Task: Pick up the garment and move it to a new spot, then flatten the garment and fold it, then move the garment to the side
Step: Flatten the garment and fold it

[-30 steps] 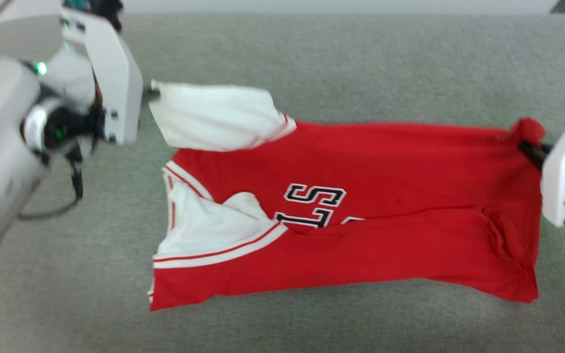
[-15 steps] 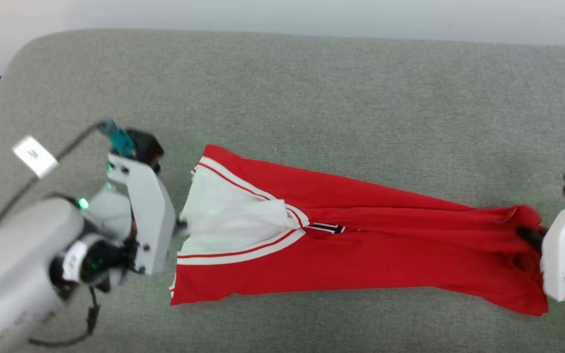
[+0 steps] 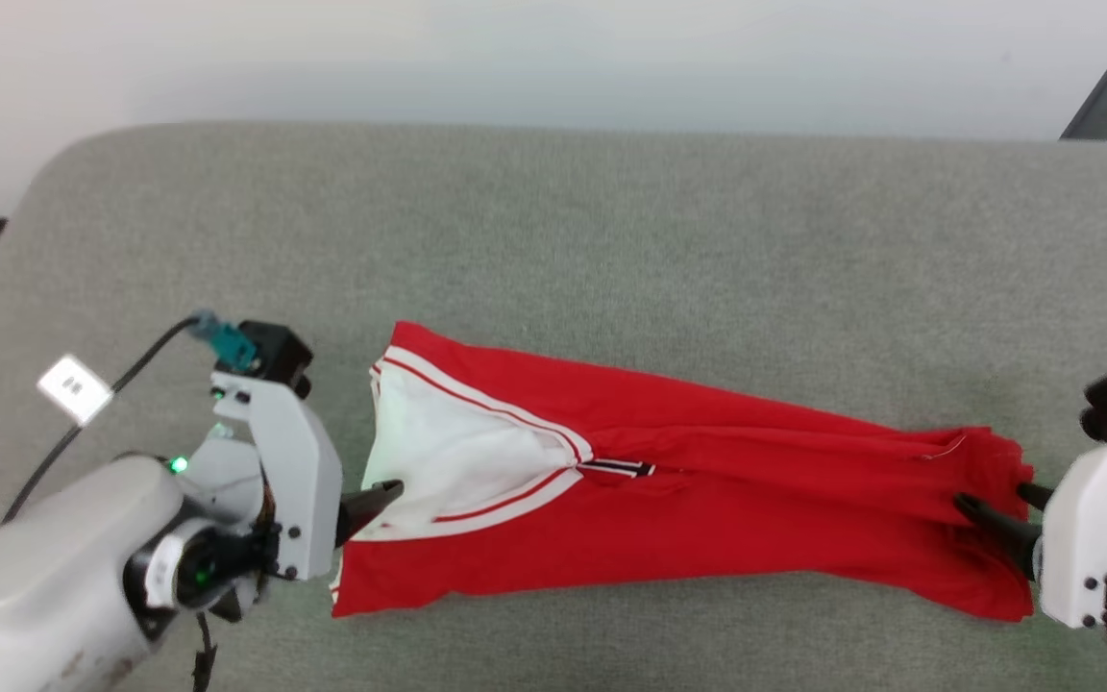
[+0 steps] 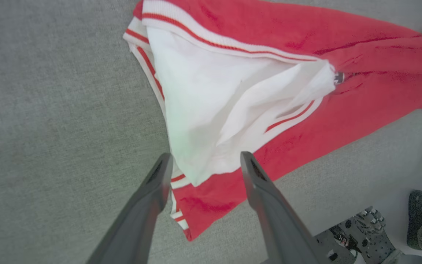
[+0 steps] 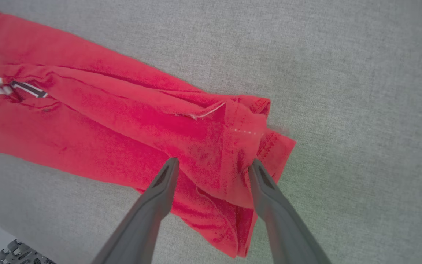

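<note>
Both have let go. The left pincer (image 4: pixel 205 157) now stands wide open and empty, its tips straddling the white sleeve (image 4: pixel 233 91). The right pincer (image 5: pixel 214 162) is just as wide and empty over the hem (image 5: pixel 269 146). The garment (image 3: pixel 707 519) lies folded lengthwise on the grey surface (image 3: pixel 553 240). Its long axis runs left to right, sleeves leftward and hem rightward. Only a sliver of lettering (image 3: pixel 616 468) shows.
</note>
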Controlling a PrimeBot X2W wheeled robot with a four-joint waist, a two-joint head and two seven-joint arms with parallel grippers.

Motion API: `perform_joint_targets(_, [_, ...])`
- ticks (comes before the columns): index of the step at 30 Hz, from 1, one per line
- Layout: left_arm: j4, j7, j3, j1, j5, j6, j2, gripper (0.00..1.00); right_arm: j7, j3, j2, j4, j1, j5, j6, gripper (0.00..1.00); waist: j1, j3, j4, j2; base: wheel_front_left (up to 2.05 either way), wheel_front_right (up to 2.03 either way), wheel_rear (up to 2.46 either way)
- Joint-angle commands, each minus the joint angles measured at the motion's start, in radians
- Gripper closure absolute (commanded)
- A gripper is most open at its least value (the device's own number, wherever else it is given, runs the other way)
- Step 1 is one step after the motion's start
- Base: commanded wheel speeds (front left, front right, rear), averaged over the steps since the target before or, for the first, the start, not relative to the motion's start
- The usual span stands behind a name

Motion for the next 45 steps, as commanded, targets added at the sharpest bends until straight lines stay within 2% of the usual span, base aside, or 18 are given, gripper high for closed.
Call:
perform_joint_targets(1, [-0.005, -0.031, 0.008, 0.028, 0.002, -0.006, 0.008, 0.00, -0.007, -0.022, 0.005, 0.003, 0.026, 0.004, -0.002, 0.00, 0.0000, -0.042, 0.000, 0.0000, 0.00, 0.00, 0.00])
perform_joint_targets(9, [-0.041, -0.287, 0.052, 0.136, 0.049, -0.031, 0.030, 0.00, -0.005, -0.117, 0.034, 0.027, 0.086, -0.024, -0.002, 0.00, 0.0000, -0.095, 0.010, 0.0000, 0.00, 0.00, 0.00])
perform_joint_targets(21, [-0.005, -0.732, 0.144, 0.299, 0.133, 0.013, 0.031, 0.00, 0.026, -0.190, 0.041, 0.117, 0.070, -0.048, -0.002, 0.00, 0.0000, -0.094, 0.063, 0.0000, 0.00, 0.00, 0.00])
perform_joint_targets(26, [0.011, -0.788, 0.225, 0.371, 0.157, 0.036, 0.021, 0.00, 0.037, -0.193, 0.047, 0.161, 0.053, -0.044, -0.002, 0.00, 0.0000, -0.080, 0.092, 0.0000, 0.00, 0.00, 0.00])
perform_joint_targets(29, [0.000, -0.792, 0.334, 0.422, 0.203, 0.045, -0.007, 0.00, 0.040, -0.193, 0.056, 0.193, 0.036, -0.049, -0.002, 0.00, 0.0000, -0.070, 0.110, 0.0000, 0.00, 0.00, 0.00])
perform_joint_targets(34, [-0.013, -0.792, 0.514, 0.541, 0.307, 0.014, -0.078, 0.00, 0.038, -0.176, 0.075, 0.256, 0.007, -0.041, -0.002, 0.00, 0.0000, -0.052, 0.137, 0.0000, 0.00, 0.00, 0.00])
perform_joint_targets(38, [-0.012, -0.791, 0.618, 0.618, 0.387, -0.026, -0.133, 0.00, 0.051, -0.146, 0.089, 0.311, -0.015, -0.028, -0.001, 0.00, 0.0000, -0.043, 0.154, 0.0000, 0.00, 0.00, 0.00])
perform_joint_targets(39, [-0.016, -0.791, 0.648, 0.627, 0.406, -0.039, -0.149, 0.00, 0.054, -0.134, 0.091, 0.323, -0.018, -0.024, -0.001, 0.31, 0.0000, -0.041, 0.157, 0.0000, 0.00, 0.00, 0.00])
perform_joint_targets(41, [-0.011, -0.791, 0.698, 0.659, 0.443, -0.058, -0.179, 0.00, 0.054, -0.115, 0.084, 0.344, -0.029, -0.017, -0.001, 1.00, 0.0000, -0.039, 0.163, 0.0000, 0.00, 0.00, 0.00])
perform_joint_targets(45, [-0.003, -0.791, 0.785, 0.696, 0.505, -0.097, -0.239, 0.00, 0.013, -0.110, 0.067, 0.383, -0.048, -0.018, -0.001, 1.00, 0.0000, -0.038, 0.171, 0.0000, 0.00, 0.00, 0.00])
